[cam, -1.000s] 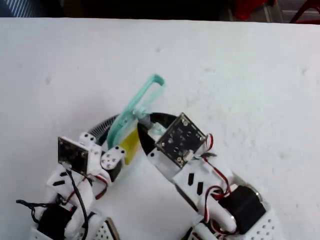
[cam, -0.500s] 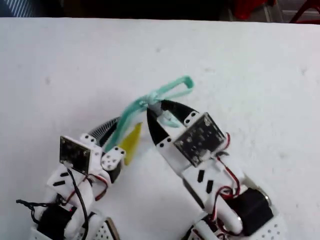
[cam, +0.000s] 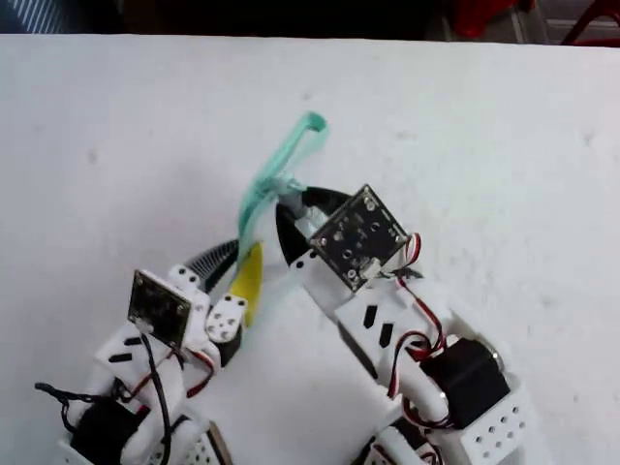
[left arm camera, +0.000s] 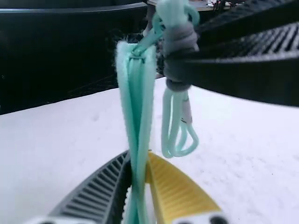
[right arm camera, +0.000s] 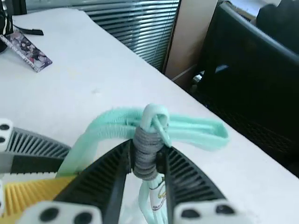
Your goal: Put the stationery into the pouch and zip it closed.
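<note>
A mint-green pouch hangs edge-on above the white table between both grippers, its free end pointing toward the far side. My left gripper, one finger yellow and one grey, is shut on the pouch's near edge. My right gripper has black fingers shut on the grey-wrapped zip pull, also seen as the zip pull. A mint cord loop dangles under the pull. No stationery is visible loose; the pouch's inside is hidden.
The white table stretches bare around the arms to its far edge, with dark room behind. A small printed card lies on the table in the right wrist view, and a dark chair stands past the table's edge.
The pouch's free end swung from pointing right back toward the far side. The right gripper moved left and farther out with the zip pull; the left arm shifted slightly right.
</note>
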{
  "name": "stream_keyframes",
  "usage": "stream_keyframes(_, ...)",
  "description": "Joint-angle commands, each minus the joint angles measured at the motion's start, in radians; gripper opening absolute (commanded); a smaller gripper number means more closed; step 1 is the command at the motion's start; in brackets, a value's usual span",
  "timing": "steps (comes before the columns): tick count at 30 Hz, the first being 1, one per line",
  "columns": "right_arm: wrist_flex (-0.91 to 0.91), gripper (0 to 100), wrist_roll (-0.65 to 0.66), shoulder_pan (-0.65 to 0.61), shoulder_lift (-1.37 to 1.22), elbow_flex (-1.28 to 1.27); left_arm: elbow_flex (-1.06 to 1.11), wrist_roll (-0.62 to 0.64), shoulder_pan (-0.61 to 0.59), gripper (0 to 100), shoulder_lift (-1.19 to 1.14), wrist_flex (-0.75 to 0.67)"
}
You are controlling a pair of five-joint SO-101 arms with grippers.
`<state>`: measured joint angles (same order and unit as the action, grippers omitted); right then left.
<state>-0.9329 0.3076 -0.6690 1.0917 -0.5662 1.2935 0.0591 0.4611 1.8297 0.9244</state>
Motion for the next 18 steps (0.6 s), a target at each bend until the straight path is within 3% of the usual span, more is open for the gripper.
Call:
stream_keyframes(1,0.084,1.8,0.009,0.012,-0.015,0.094,-0.051,-0.018,0.045,2,-0.008,0.018)
stream_keyframes(12,0.056,1.8,0.014,0.193,-0.122,0.140,-0.051,-0.021,0.038,2,-0.008,0.041)
stream_keyframes(18,0.059,1.8,0.017,0.300,-0.156,0.140,-0.055,-0.103,0.044,2,-0.008,0.068)
